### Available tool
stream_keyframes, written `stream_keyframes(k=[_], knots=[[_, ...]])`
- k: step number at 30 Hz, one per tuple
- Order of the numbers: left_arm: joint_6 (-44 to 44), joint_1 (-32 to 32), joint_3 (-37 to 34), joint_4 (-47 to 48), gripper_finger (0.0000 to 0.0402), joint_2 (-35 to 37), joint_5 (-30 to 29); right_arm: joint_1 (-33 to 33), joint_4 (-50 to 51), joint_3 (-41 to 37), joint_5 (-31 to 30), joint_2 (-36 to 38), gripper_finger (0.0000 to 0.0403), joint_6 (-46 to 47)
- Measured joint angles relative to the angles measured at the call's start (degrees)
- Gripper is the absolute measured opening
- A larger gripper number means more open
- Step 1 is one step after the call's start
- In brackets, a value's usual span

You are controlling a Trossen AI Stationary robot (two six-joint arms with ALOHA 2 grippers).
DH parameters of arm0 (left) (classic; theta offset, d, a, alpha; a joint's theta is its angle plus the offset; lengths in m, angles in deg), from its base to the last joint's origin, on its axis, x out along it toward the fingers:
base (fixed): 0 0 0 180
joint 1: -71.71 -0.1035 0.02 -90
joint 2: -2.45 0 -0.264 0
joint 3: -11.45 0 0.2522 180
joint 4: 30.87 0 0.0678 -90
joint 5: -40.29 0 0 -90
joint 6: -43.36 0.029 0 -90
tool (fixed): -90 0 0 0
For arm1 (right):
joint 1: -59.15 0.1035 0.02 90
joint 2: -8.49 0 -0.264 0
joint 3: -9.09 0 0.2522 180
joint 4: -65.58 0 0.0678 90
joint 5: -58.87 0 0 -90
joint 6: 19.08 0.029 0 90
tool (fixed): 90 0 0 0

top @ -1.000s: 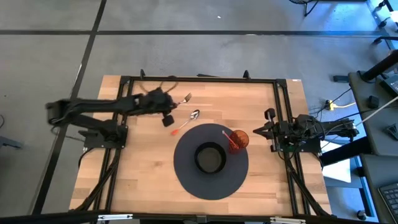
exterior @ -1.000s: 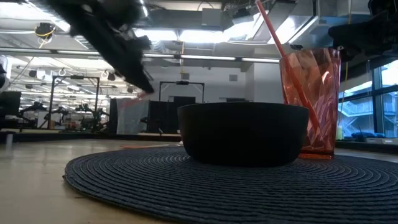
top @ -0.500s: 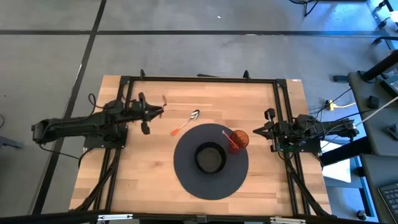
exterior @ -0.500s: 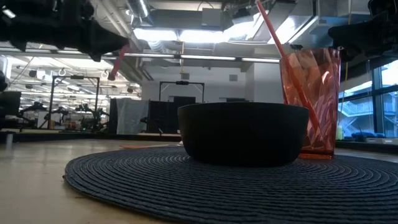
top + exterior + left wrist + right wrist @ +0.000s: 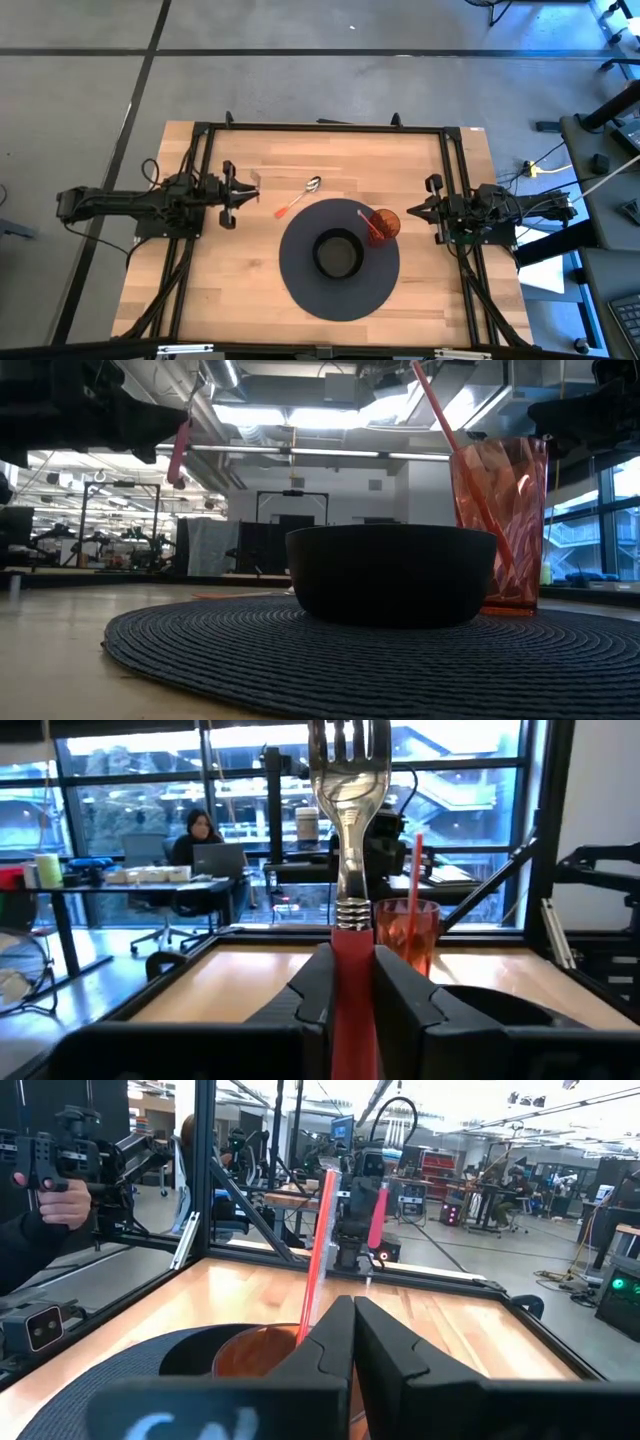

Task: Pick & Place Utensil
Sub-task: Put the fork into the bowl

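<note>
Two pincers in play, placed here against the round dark placemat [image 5: 340, 258] on the wooden table [image 5: 240, 290]. Left pincer [image 5: 246, 191] held above the bare wood just off the placemat's left edge, raised clear of the surface, clamped on the fork [image 5: 349, 840] by its red handle, tines upward and the utensil upright between the fingers [image 5: 405, 995] in the left wrist view. Same fork seen from the low view as a red handle [image 5: 179, 452] hanging high up, well left of the black bowl [image 5: 391, 573]. Spoon [image 5: 297, 197] with a red handle lying flat on the wood, between the left pincer and the placemat, its handle tip close to the placemat's upper left rim and its silver bowl pointing away from it. Black bowl [image 5: 338, 254] seated at the placemat's centre. Orange translucent tumbler [image 5: 384, 223] standing upright on the placemat's upper right part, just beside the bowl, with a red straw [image 5: 437, 412] leaning out of it. Right pincer [image 5: 433, 209] parked just off the placemat's right edge, near the tumbler, fingers [image 5: 335, 1335] pressed together and gripping nothing. Beyond the table: a seated person [image 5: 196, 840] at a desk in the left wrist view, and a hand [image 5: 62, 1198] on dark equipment in the right wrist view.
</note>
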Motion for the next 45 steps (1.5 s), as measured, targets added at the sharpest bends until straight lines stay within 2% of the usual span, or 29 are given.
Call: stream_keyframes(k=[34, 40, 45], knots=[[2.9, 1.1, -0.1, 2.1, 0.0037, 0.0, -1.7, 0.0, 0.4, 0.0, 0.0, 0.0, 0.0012, -1.6], [2.7, 1.1, -0.1, 2.7, 0.0037, 0.0, -1.7, 0.0, 0.4, 0.0, -2.9, 0.0, 0.0012, -1.4], [2.2, 1.1, -0.1, 3.2, 0.0037, 0.0, -1.7, 0.0, 0.4, 0.0, -3.0, 0.0, 0.0012, -0.4]])
